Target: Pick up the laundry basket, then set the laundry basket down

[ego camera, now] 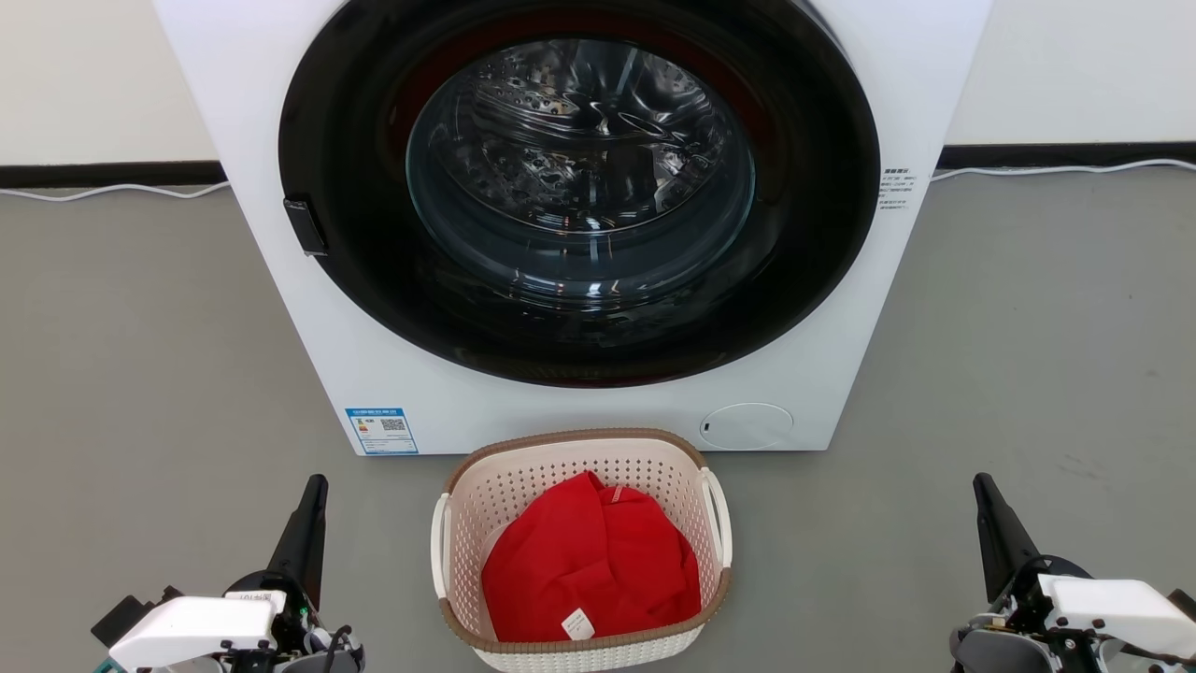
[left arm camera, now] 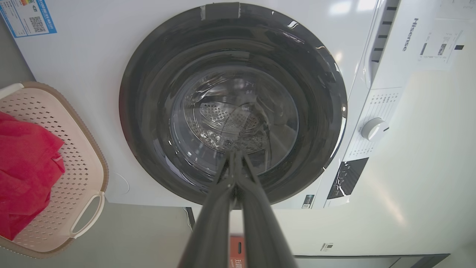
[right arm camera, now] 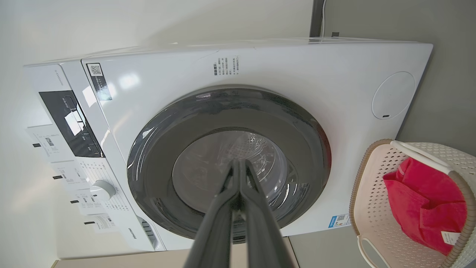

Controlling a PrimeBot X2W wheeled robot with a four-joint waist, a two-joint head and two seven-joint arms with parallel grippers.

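Space shows on both sides of the laundry basket (ego camera: pixel 533 479), which sits on the grey floor (ego camera: pixel 140 374) between the two grippers. The left gripper (ego camera: pixel 316 484) has the basket to its right, near but not touching. The right gripper (ego camera: pixel 981 481) has the basket to its left, a bit farther off. Both grippers are high, with their long dark fingers (ego camera: pixel 304 533) pointing forward. On each one the two fingers are pressed together, tip to tip, and they hold nothing.

The basket is cream-white with many little holes and a brown rim. One white handle (ego camera: pixel 437 547) faces the left gripper, and the other handle (ego camera: pixel 720 516) faces the right gripper. A red cloth (ego camera: pixel 589 561) lies inside the basket, with a small white tag (ego camera: pixel 576 623) on it.

Straight ahead of both grippers stands a big white washer (ego camera: pixel 523 411). Its round dark door (ego camera: pixel 355 299) is shut, and the shiny drum (ego camera: pixel 579 140) shows through the glass. The far end of the basket is just beside the washer's front.
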